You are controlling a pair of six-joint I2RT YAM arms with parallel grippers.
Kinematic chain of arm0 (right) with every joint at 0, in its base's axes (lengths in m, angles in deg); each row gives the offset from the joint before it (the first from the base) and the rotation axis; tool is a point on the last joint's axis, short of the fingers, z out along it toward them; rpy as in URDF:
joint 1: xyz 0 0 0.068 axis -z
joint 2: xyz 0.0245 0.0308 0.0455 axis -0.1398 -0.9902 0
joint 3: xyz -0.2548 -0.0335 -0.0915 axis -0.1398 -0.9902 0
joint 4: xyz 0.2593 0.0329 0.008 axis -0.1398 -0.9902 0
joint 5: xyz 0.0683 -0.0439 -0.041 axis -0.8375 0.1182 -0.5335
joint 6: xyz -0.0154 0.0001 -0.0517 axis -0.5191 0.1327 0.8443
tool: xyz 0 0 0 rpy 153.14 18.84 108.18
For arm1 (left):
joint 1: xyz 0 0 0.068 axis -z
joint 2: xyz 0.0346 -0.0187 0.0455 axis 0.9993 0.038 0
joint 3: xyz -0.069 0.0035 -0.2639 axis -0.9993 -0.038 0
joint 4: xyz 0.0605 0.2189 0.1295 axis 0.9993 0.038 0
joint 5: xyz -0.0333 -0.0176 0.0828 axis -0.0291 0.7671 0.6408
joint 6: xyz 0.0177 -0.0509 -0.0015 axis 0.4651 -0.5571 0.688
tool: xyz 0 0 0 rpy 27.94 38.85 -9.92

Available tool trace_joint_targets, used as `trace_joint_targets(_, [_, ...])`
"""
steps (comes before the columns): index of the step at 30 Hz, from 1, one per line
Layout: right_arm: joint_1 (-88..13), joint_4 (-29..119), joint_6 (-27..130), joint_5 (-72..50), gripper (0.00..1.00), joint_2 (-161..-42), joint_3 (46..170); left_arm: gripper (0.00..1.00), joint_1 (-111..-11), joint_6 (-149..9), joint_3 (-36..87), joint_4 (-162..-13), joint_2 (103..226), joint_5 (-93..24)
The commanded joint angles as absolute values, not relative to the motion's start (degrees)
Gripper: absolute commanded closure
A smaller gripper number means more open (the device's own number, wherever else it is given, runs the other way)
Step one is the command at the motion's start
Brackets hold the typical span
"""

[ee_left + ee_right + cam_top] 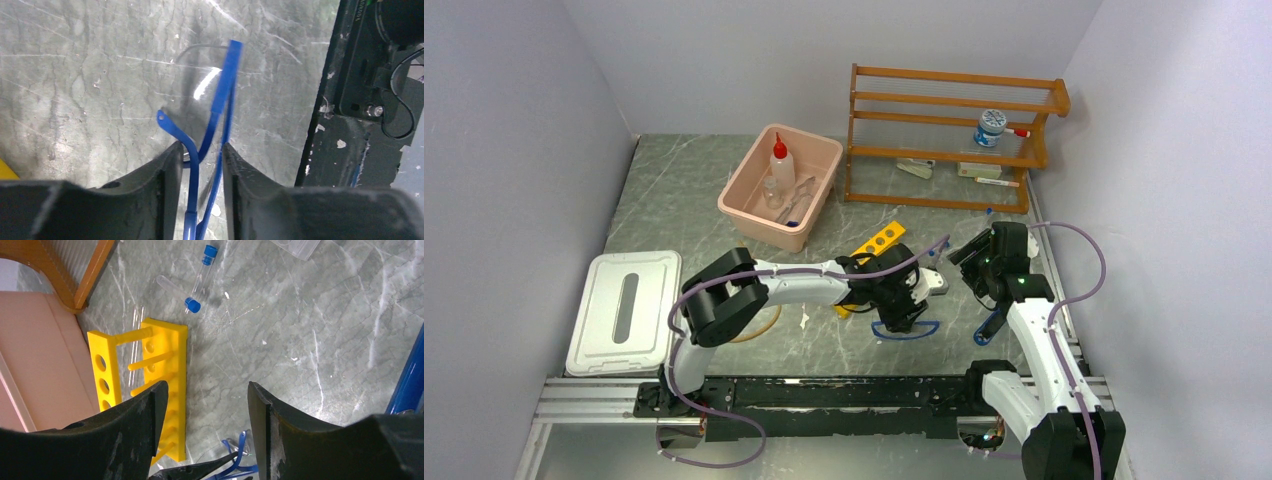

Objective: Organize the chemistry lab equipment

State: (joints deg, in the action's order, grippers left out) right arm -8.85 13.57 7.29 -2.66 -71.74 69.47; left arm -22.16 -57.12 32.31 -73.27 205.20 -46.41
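Note:
The blue-framed goggles [905, 331] lie on the grey table near the front middle. My left gripper [902, 304] is down over them. In the left wrist view its jaws [202, 147] stand narrow, and still closing, with the two blue frame strips [227, 75] between them. My right gripper [970, 262] hangs open and empty above the table, to the right of the yellow holed rack [165, 355]. Two blue-capped tubes [202, 267] lie beyond the rack. The red-capped squeeze bottle [778, 152] stands in the pink tub [754, 215].
The wooden shelf rack [949, 140] stands at the back right with a few small items on it. A white lid [624, 310] lies at the front left. A tan ring [764, 325] shows beside the left arm. A blue piece [988, 325] lies by the right arm.

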Motion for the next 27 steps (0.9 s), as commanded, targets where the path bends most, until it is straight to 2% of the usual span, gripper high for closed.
trace_joint_targets(1, [-8.38, 13.22, 7.8, -1.96, 0.37, -70.43, 69.48, 0.65, -21.64, -56.98, 32.63, -75.28, 207.06, -45.49])
trace_joint_targets(8, [-8.38, 13.12, 7.64, -2.05, 0.37, -69.6, 69.21, 0.75, -21.21, -56.42, 32.89, -74.36, 207.23, -43.43])
trace_joint_targets(11, [-8.37, 12.96, 7.88, -1.81, 0.37, -69.58, 69.49, 0.83, -21.13, -56.57, 32.2, -75.0, 206.06, -43.49])
trace_joint_targets(14, [-8.34, 12.98, 8.0, -1.78, 0.37, -69.67, 69.76, 0.95, -21.12, -56.58, 32.33, -74.45, 204.6, -43.54])
trace_joint_targets(27, [-8.34, 13.2, 8.83, -2.05, 0.37, -69.33, 72.15, 0.95, -22.06, -56.84, 32.59, -67.21, 192.31, -43.18])
